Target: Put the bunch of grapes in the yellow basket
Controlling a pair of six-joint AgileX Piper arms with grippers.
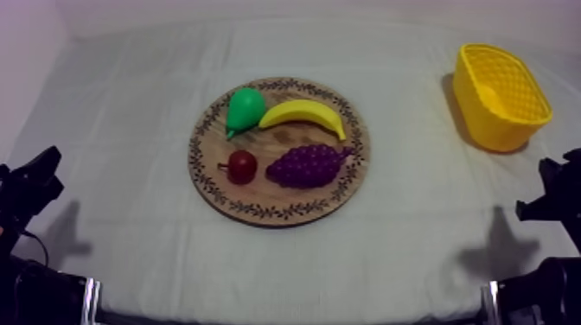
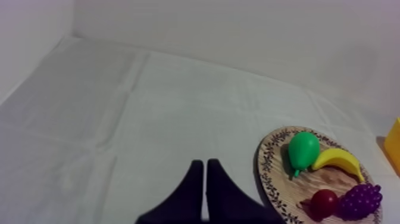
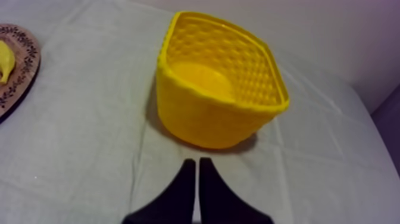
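Both arms sit low at their own sides of the tabletop [image 1: 130, 251]. The left end effector [image 2: 204, 164] is clenched on nothing, its fingers together in a narrow wedge. The right end effector [image 3: 197, 162] is clenched the same way and points at the yellow basket [image 3: 202, 119]. No grasp has been made yet.

The bunch of grapes [image 1: 307, 165] lies on the wooden board [image 1: 207, 186], at about five o'clock on it, with its narrow end toward three.

Now the hazards. The small red fruit [image 1: 242, 166] sits just beside the grapes at their nine o'clock, and the banana [image 1: 303, 114] curves close by at twelve. Fingers that come down off-centre could knock either one, and the red fruit looks ready to roll off the board.

The grapes are lumpy and tapering, so a pinch near the thin end would likely slip or let them swing.

The basket stands well apart, at two o'clock from the board. It looks light, so a low carry could clip its rim and shove or tip it. Letting go short of the rim would drop the grapes onto the cloth.
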